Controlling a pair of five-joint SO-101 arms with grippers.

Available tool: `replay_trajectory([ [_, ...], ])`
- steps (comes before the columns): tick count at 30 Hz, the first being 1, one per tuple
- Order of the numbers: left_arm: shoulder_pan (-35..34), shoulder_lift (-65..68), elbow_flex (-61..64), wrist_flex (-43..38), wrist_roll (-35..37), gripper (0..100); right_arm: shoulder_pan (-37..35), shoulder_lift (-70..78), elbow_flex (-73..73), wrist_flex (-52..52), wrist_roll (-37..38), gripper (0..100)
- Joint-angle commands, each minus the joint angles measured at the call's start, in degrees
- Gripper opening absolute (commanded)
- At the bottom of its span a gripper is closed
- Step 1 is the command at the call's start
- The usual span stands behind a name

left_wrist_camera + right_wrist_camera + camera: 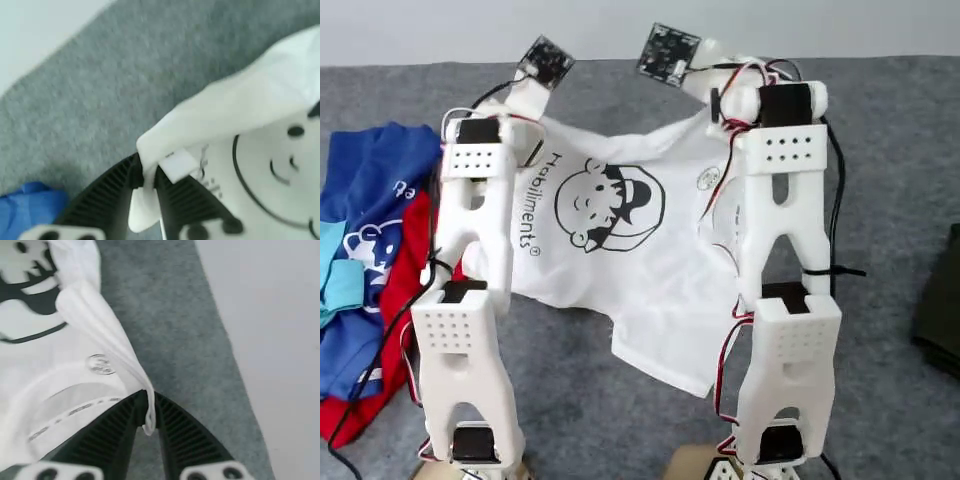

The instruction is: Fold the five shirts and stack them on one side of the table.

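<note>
Clamped in the left gripper, as seen in the left wrist view, is a folded edge of the white shirt, the black ribbed fingers being pressed onto the fabric from both sides. A sewn label is caught just beside the pinch, and part of a black line drawing of a face is shown on the shirt's front. The grey table cover is seen beneath, with a piece of blue cloth lying farther off on it.

In the right wrist view, the right gripper is shown closed on a thin hem of the same shirt, which is drawn up from the cover into a ridge leading to the pinch. The cover's edge is seen beyond, bordered by a pale surface.

In the high view, the shirt is spread print-up in the middle of the table between the left arm and the right arm, and its far edge is held at both corners. A pile of shirts in blue, red and light blue is heaped on the robot's left side, just beside the left arm. A dark object is cut off at the opposite edge
</note>
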Motion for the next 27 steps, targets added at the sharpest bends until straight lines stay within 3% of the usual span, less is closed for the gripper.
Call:
replay_trajectory([
  [1, -2.1, -1.4, -2.6, 5.5, -2.9, 0, -0.4, -4.4, -4.7, 8.1, 0.3, 1.1],
  [3, -3.3, -1.4, -2.6, 8.0, -4.5, 0, -0.4, -5.0, -5.9, 12.4, 0.3, 1.1],
  [9, -5.5, -1.4, -2.7, 17.2, -11.3, 0, 0.1, -10.7, -1.1, 12.8, -1.9, 1.1],
  [15, -5.5, -1.5, -2.7, 21.9, -14.4, 0, -0.4, -24.7, 20.2, 12.7, -2.1, 1.1],
  [27, -6.0, -1.5, -2.7, 21.8, -14.5, 0, -3.4, -48.1, 58.3, 12.5, -7.9, 1.1],
])
